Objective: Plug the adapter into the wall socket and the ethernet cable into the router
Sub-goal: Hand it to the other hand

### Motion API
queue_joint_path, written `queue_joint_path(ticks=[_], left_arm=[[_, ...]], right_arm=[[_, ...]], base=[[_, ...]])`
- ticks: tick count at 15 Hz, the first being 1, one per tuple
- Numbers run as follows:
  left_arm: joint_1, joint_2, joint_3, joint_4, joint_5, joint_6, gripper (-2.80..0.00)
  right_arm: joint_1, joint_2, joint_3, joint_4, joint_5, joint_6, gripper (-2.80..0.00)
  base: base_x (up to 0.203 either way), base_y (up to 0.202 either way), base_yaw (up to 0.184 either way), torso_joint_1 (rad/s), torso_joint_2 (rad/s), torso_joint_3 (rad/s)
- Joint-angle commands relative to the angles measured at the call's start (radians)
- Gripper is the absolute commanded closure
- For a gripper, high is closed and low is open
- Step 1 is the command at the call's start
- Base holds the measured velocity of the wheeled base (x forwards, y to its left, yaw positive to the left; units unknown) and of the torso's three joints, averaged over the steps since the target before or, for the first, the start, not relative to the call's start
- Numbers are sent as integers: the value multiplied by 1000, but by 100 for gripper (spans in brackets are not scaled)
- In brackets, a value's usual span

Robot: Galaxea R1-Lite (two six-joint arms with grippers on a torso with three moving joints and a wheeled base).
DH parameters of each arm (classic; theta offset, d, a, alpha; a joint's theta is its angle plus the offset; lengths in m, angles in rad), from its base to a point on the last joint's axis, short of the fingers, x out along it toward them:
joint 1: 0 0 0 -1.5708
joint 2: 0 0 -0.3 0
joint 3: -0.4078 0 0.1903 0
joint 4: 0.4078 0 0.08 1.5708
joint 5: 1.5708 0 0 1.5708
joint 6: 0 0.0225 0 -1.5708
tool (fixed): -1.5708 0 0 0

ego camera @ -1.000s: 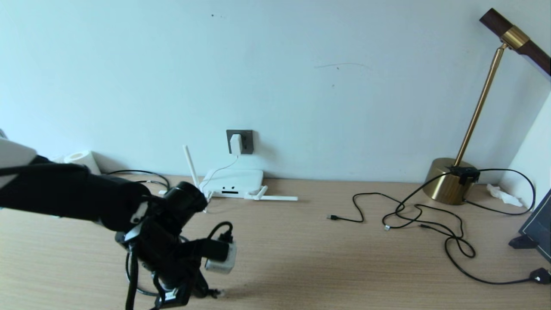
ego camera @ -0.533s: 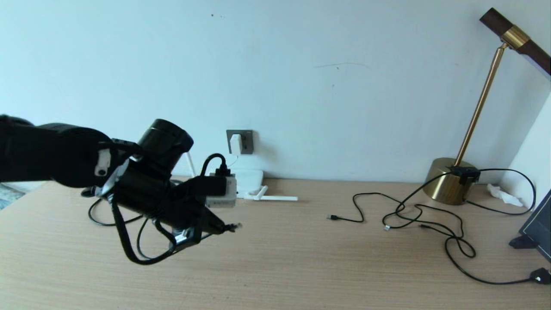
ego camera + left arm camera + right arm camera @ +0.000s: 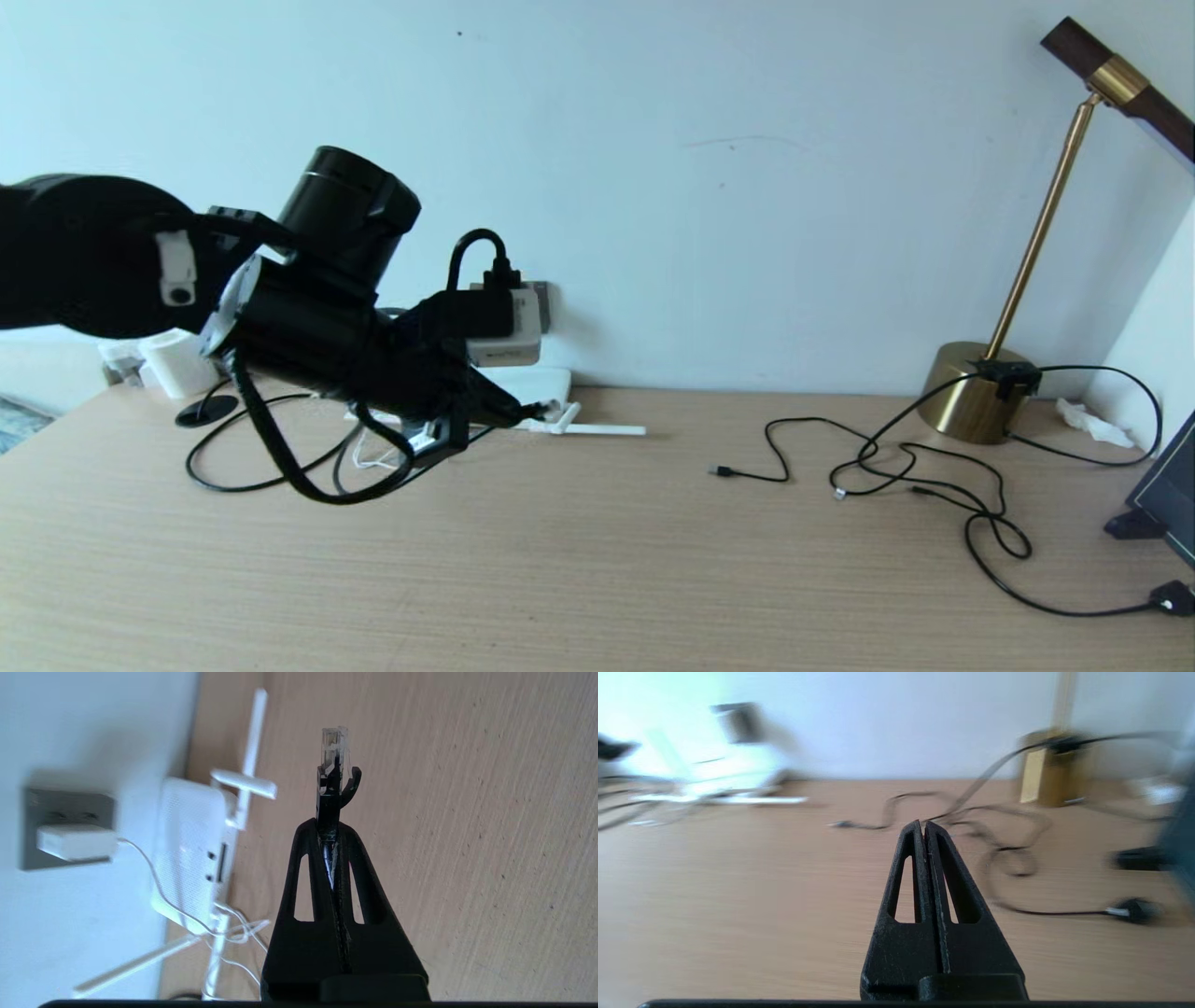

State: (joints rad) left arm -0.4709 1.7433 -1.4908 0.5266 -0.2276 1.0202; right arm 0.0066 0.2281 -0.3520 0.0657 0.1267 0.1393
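My left gripper [image 3: 330, 826] is shut on the ethernet cable [image 3: 332, 772]. Its black plug with the clear tip sticks out past the fingertips. In the head view the left gripper [image 3: 515, 412] hangs well above the desk, and the plug [image 3: 536, 408] overlaps the router but is still well away from it. The rest of the black cable [image 3: 280, 467] loops down to the desk. The white adapter [image 3: 77, 842] sits in the dark-grey wall socket [image 3: 70, 807], with its thin cord running to the router [image 3: 184, 872]. My right gripper [image 3: 923, 824] is shut on nothing, low over the desk.
A brass lamp [image 3: 976, 401] stands at the back right, with thin black cables [image 3: 887, 467] sprawled in front of it. A white roll [image 3: 177, 359] stands at the back left. A dark frame [image 3: 1167, 485] leans at the right edge, next to a crumpled tissue [image 3: 1088, 420].
My left arm has risen from the desk's near left and lifted the ethernet plug high above the desk, still away from the router. The cable loop trailed after it.
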Motion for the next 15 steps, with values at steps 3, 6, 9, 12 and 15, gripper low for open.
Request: queue_joint_path(ticks=[3, 6, 9, 12, 15], left_arm=[[-112, 0, -108, 6, 48, -33, 0], [-184, 44, -200, 6, 104, -41, 0], [-282, 56, -210, -1, 140, -61, 0], [-361, 53, -214, -5, 146, -77, 0], [-428, 49, -217, -6, 170, -81, 0]], right_arm=[[3, 467, -166, -8, 238, 152, -280], [20, 701, -300, -82, 445, 305, -280], [91, 876, -434, -109, 528, 406, -280], [221, 906, -496, -114, 544, 483, -280], [295, 933, -500, -113, 541, 490, -280]], base=[[0, 0, 0, 0, 0, 0], [0, 0, 0, 0, 0, 0], [0, 0, 0, 0, 0, 0], [0, 0, 0, 0, 0, 0], [0, 0, 0, 0, 0, 0]])
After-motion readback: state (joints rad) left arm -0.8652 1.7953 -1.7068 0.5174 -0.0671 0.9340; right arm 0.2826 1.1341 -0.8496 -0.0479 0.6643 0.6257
